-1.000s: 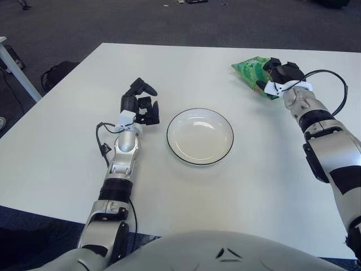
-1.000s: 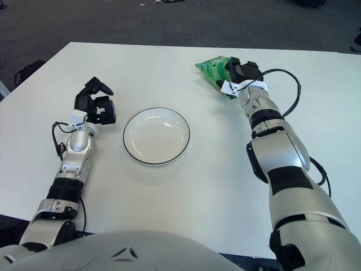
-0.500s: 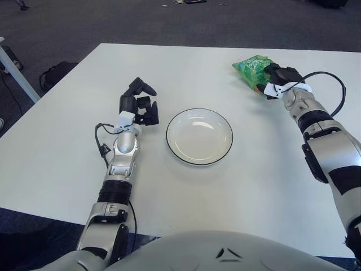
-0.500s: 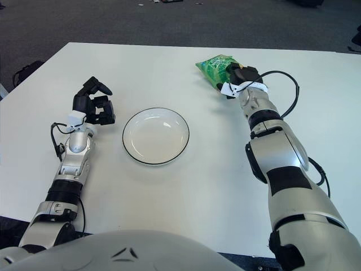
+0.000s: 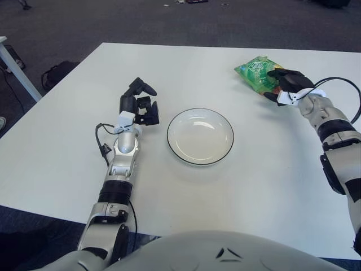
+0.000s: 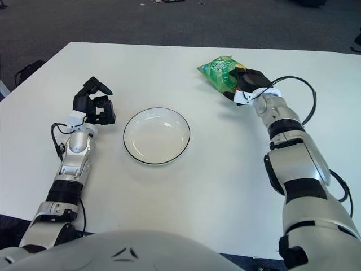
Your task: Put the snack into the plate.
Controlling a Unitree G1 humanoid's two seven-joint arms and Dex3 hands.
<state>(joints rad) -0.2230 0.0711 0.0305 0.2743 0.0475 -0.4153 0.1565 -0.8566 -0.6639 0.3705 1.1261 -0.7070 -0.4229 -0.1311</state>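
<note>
My right hand [image 5: 286, 83] is over at the far right of the table [image 5: 67, 147], its dark fingers opening at the right edge of the green snack bag [image 5: 256, 72], which it is not gripping. The bag sits well apart from the white plate [image 5: 199, 136], which lies empty in the middle of the table, so the whole carry is still ahead of me. My worry is the grip: if I take hold of a crinkly, slippery packet at its edge, it could slide out of my fingers or swing down as I lift, dropping short of the plate. Squeezing harder to prevent that could crush whatever is inside. The bag is also puffy and fairly broad against the shallow plate, so if I release it off-centre it could tip over the rim and end half on the table. My left hand [image 5: 140, 104] shows just left of the plate, fingers curled and holding nothing.
</note>
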